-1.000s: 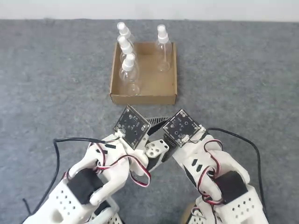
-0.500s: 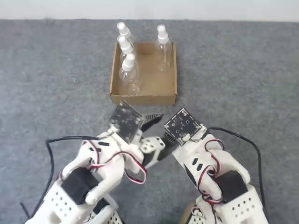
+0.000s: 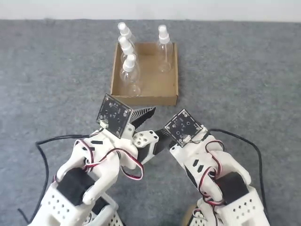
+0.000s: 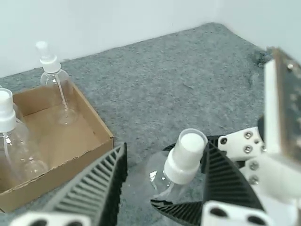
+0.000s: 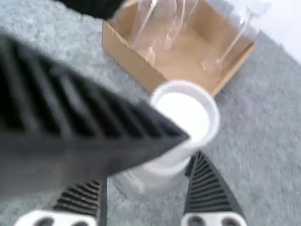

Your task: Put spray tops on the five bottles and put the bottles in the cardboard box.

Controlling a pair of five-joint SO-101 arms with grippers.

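Fifth clear plastic bottle (image 4: 159, 178) upright in front of open brown cardboard box (image 3: 141, 100), low over or on grey felt counter (image 3: 235, 70); cannot tell which. Pinched round neck by right claw (image 5: 146, 183), seemingly as steadying hold for capping. White spray top (image 4: 188, 148) seated on neck; tightness not judgeable. Left claw (image 4: 165, 147) spread wide either side of top, gripping nothing, placed as if for twisting. Four capped clear bottles (image 3: 129, 70) standing in box: three along one wall, one opposite, middle free for last.
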